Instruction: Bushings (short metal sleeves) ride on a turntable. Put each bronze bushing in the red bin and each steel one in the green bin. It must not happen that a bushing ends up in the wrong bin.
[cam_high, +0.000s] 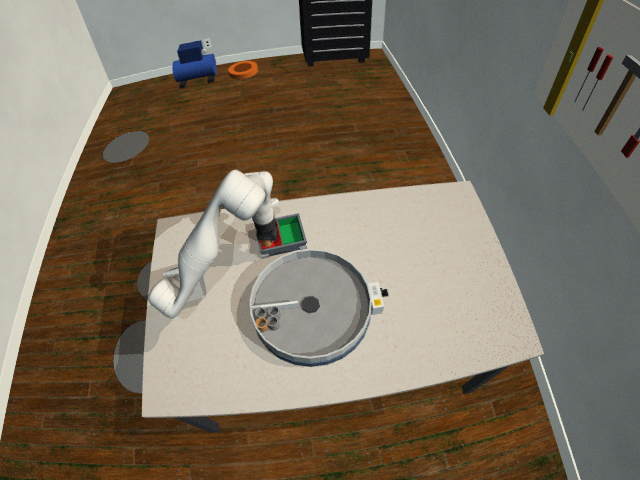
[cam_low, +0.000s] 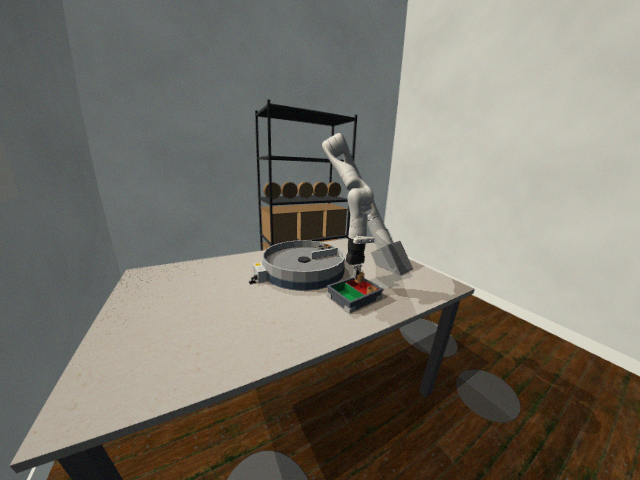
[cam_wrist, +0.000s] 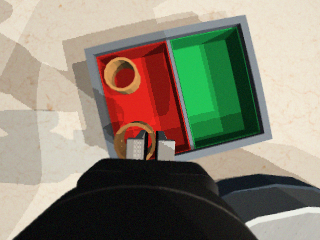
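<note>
My gripper (cam_wrist: 151, 141) (cam_low: 357, 270) is shut on the wall of a bronze bushing (cam_wrist: 119, 142) (cam_low: 360, 277), low over the near part of the red bin (cam_wrist: 134, 106) (cam_low: 363, 285). Another bronze bushing (cam_wrist: 109, 76) (cam_low: 371, 289) stands in the red bin's far corner in the wrist view. The green bin (cam_wrist: 194, 80) (cam_high: 291, 229) (cam_low: 347, 292) is empty. On the turntable (cam_high: 325, 279) (cam_low: 289, 254), a bronze bushing (cam_high: 262, 329) and three steel bushings stand in a cluster beside the divider bar. The gap between held bushing and bin floor cannot be judged exactly.
The turntable's raised rim (cam_high: 368, 322) stands close to the bins' grey tray (cam_high: 284, 250) (cam_wrist: 265, 120). The white divider bar (cam_high: 276, 304) (cam_low: 324, 253) crosses from rim towards hub. A white control box (cam_high: 376, 298) (cam_low: 259, 272) sits against the rim on the side away from the arm.
</note>
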